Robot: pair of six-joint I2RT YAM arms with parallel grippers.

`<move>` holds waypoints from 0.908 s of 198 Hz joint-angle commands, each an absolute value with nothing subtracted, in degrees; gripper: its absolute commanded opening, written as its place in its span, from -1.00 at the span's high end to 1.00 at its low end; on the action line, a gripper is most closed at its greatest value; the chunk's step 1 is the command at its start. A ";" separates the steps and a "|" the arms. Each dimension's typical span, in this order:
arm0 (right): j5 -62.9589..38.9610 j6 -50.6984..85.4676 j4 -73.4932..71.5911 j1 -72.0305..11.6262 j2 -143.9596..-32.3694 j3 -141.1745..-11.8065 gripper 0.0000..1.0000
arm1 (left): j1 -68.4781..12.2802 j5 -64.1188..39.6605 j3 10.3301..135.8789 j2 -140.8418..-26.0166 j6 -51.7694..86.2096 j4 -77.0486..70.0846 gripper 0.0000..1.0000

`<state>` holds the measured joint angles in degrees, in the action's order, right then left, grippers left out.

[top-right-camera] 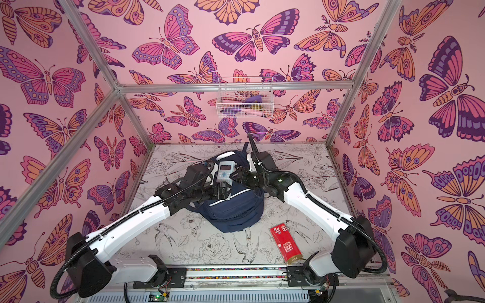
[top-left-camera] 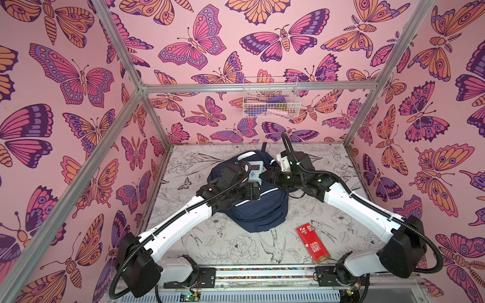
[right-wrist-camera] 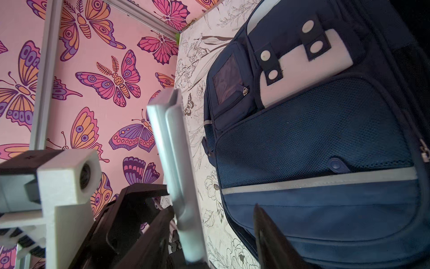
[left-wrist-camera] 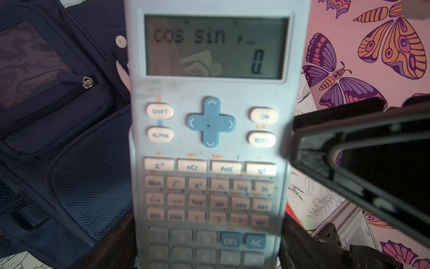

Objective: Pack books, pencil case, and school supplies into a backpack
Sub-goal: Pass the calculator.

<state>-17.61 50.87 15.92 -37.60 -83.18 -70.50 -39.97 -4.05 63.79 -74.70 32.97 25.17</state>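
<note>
Two arms met over the backpack point(top-left-camera: 259, 210), which lay flat in the middle of the worktop point(top-left-camera: 223, 244) with its front pockets and white reflective stripe facing up. The left gripper point(top-left-camera: 254, 186) had its jaws spread wide and clamped on the lower end of the calculator point(top-left-camera: 256, 169), one finger on each long edge. It held the pale blue-grey calculator raised above the upper part of the backpack, keys and screen turned towards the left wrist camera. In that view the screen read "cos sin ," over a 0.

The right gripper point(top-left-camera: 265, 177) sat just beside the calculator's edge. Its jaws were partly open and held nothing, and one dark finger point(left-wrist-camera: 349, 151) showed close to that edge in the left wrist view. I could not tell whether it touched.

In the right wrist view the calculator point(right-wrist-camera: 172, 163) showed edge-on, beside the backpack point(right-wrist-camera: 325, 139).

A red packet point(top-left-camera: 312, 242) lay on the worktop near the right arm's base, well apart from the backpack.
</note>
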 commanded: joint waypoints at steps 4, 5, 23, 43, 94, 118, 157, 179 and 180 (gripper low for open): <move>-16.58 49.94 16.87 -38.39 -84.41 -72.68 0.03 | -40.61 -3.45 63.36 -74.24 33.75 21.93 0.64; -16.59 49.93 16.83 -38.44 -84.48 -72.64 0.04 | -40.61 -3.48 63.36 -74.25 33.75 21.91 0.64; -16.58 49.94 16.69 -38.63 -84.79 -72.62 0.26 | -40.69 -3.85 63.32 -74.69 33.97 21.57 0.64; -16.43 49.82 16.52 -38.76 -84.95 -72.77 0.42 | -40.78 -4.72 63.27 -75.09 34.29 21.19 0.64; -17.06 49.75 15.63 -38.76 -84.73 -72.43 0.77 | -40.91 -5.57 62.75 -75.22 34.83 19.80 0.61; -17.29 49.58 15.12 -38.76 -84.55 -72.08 0.93 | -40.87 -6.02 62.36 -74.86 35.04 18.92 0.24; -16.82 48.28 15.34 -38.02 -83.81 -72.98 1.00 | -40.79 -10.61 60.46 -73.49 34.81 15.17 -0.98; -16.90 47.84 15.88 -35.95 -83.19 -73.39 1.00 | -40.63 -14.31 59.00 -70.68 34.87 14.00 -0.99; -16.93 47.82 15.89 -35.82 -83.17 -73.39 1.00 | -40.62 -14.49 58.90 -70.54 34.93 13.94 -0.99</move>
<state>-17.15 49.23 16.12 -37.63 -84.31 -71.31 -40.51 -8.05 60.55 -74.89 35.20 19.14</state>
